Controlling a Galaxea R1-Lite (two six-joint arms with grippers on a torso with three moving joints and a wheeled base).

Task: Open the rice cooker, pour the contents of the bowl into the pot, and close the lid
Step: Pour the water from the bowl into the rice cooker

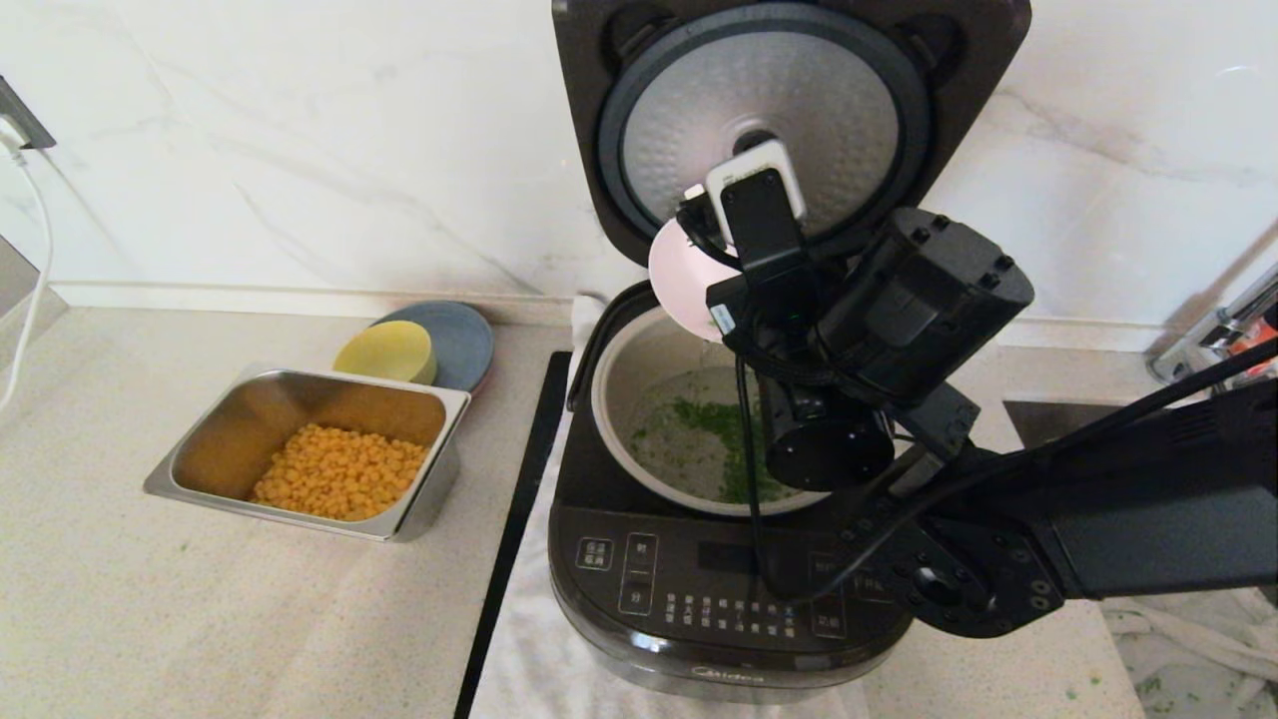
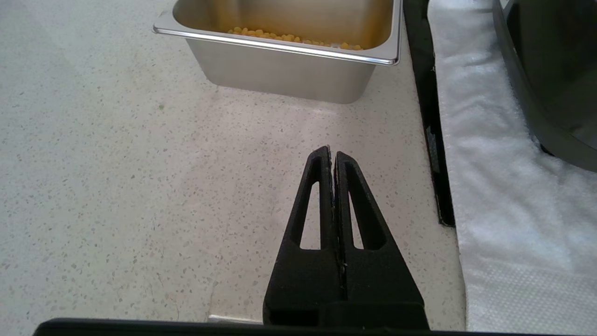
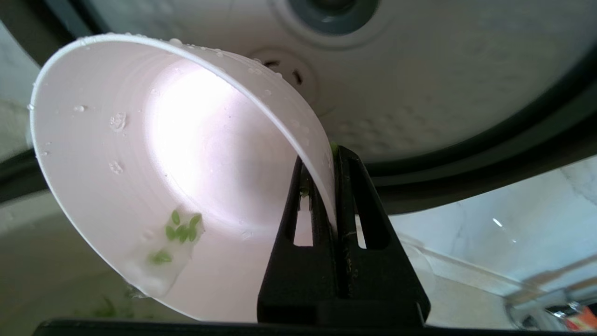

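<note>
The black Midea rice cooker [image 1: 699, 589] stands open, its lid [image 1: 789, 110] upright with the dimpled silver disc facing me. Inside the grey-beige pot [image 1: 624, 384] lie chopped green bits [image 1: 719, 424] in a wet patch. My right gripper [image 3: 327, 161] is shut on the rim of the pale pink bowl [image 3: 154, 154], which is tipped steeply over the back of the pot [image 1: 681, 270]. A few green bits [image 3: 179, 231] still cling low inside the bowl. My left gripper [image 2: 332, 154] hangs shut and empty over the counter, left of the cooker; the head view does not show it.
A steel tray [image 1: 200, 469] of yellow corn sits left of the cooker, with a yellow bowl [image 1: 387, 352] on a blue-grey plate [image 1: 464, 340] behind it. A white cloth [image 2: 503, 186] and a black strip [image 1: 519, 509] lie under and beside the cooker. A marble wall stands close behind.
</note>
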